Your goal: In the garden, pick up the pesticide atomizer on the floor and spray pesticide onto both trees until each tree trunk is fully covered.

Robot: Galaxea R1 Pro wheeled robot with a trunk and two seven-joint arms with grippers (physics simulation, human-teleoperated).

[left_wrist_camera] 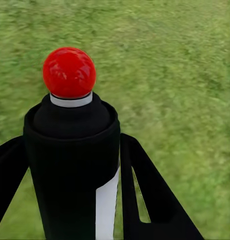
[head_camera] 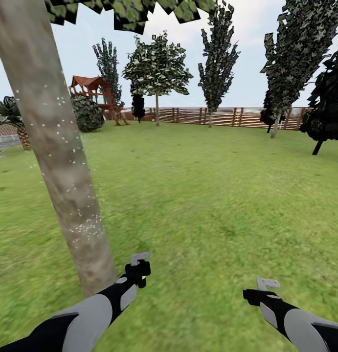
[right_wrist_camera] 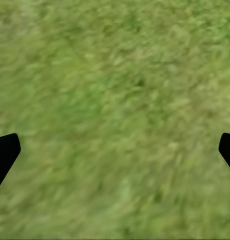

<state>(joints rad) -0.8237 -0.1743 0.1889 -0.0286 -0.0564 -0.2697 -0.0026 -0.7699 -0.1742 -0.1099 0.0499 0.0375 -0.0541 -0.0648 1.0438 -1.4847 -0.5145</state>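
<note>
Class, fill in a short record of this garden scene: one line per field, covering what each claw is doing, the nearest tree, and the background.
Left claw: shut on the pesticide atomizer, a black bottle with a red ball top
Right claw: open, empty, over grass
Near trunk: close to the left arm, flecked with pale specks
Second tree: far across the lawn, by the fence
Playset: far left, near the fence
</note>
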